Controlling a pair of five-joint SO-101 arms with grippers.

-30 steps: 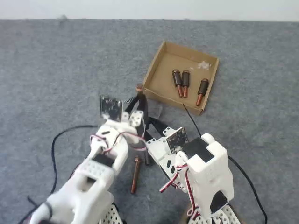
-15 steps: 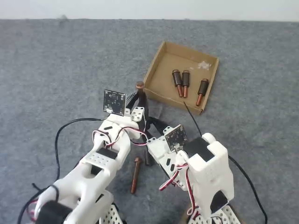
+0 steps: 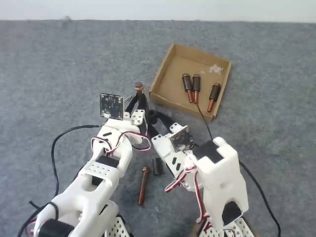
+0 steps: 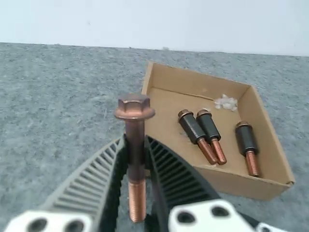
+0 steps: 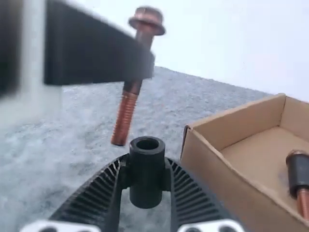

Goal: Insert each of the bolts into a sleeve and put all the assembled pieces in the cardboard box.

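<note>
The left gripper (image 4: pixel 135 145), clamped on a bolt (image 4: pixel 134 108), has shifted above the sleeve (image 5: pixel 146 181) pinched by the right gripper (image 5: pixel 146 162); insertion looks near.

Cardboard box (image 3: pixel 174 104) wall stands just beside the left gripper (image 3: pixel 139 100)

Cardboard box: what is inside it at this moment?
Inside the box lie three sleeved bolts and a white scrap near a far corner. Each sleeve covers the upper part of its bolt's shank, and the floor beneath them is hidden.
</note>
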